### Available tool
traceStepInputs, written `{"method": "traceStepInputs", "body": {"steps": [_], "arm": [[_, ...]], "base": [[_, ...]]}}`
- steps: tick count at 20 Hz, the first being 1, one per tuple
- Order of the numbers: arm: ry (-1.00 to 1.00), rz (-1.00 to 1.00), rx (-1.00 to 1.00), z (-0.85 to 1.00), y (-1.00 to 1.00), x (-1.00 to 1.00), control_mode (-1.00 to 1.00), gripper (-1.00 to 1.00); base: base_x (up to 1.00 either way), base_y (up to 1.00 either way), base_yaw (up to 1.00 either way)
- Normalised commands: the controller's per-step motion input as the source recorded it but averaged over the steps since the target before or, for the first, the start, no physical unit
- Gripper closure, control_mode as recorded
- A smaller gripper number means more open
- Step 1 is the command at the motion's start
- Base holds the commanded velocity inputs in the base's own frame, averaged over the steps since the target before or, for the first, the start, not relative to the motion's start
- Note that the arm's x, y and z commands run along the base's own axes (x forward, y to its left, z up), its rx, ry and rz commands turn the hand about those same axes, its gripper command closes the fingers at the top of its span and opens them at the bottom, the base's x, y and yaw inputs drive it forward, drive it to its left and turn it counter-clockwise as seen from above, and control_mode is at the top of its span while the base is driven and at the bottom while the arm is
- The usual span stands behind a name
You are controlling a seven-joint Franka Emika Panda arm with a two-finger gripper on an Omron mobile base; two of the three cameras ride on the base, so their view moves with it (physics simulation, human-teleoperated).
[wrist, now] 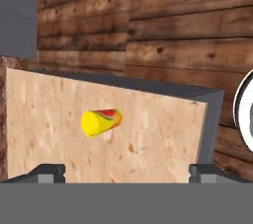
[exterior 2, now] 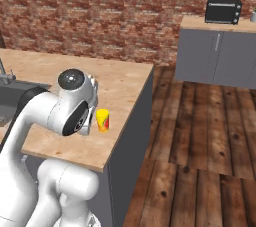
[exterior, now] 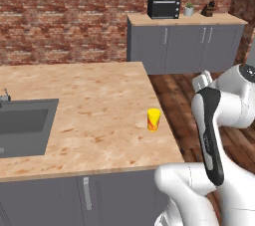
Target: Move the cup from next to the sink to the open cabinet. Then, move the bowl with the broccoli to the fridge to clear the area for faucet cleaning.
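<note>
In the left base view you see the cup (exterior: pixel 154 119) standing upright on the table (exterior: pixel 94 115), close to the right edge and a little nearer to the front edge than the middle. The sink (exterior: pixel 24 125) is set in the table at the left edge of the picture, well apart from the cup, and a bit of the faucet (exterior: pixel 5 95) shows behind it. On a far cabinet (exterior: pixel 184 46) by the brick wall stand a microwave (exterior: pixel 163 7) and a small plant (exterior: pixel 189 8).

In the right base view the cup (exterior 2: pixel 103 120) stands near the front right corner of the table (exterior 2: pixel 120 81), just beside the arm's hand. The sink (exterior 2: pixel 7 102) is at the left.

In the hand view the gripper (wrist: pixel 126 172) is open, its two tips wide apart and holding nothing. The cup (wrist: pixel 101 122) lies between them in the picture but further away, on the table (wrist: pixel 148 139), not touched.
</note>
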Motion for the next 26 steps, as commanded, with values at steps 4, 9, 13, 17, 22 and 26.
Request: {"method": "traceStepInputs", "body": {"steps": [4,9,13,17,22,26], "arm": [[0.44,0.05,0.38,-0.12,-0.7,0.66,-1.0,-1.0],[0.45,0.08,0.46,-0.46,-0.47,0.49,-1.0,-1.0],[0.2,0.02,0.37,-0.85,-0.01,0.16,-1.0,-1.0],[0.0,0.0,0.32,-0.58,0.03,0.19,-1.0,-1.0],[-0.09,0.0,0.23,-0.41,0.05,0.04,-1.0,-1.0],[-0.1,0.0,0.21,-0.21,0.19,0.07,-1.0,-1.0]], "base": [[0.0,0.0,0.0],[0.0,0.0,0.0],[0.0,0.0,0.0],[0.0,0.0,0.0],[0.0,0.0,0.0],[0.0,0.0,0.0]]}}
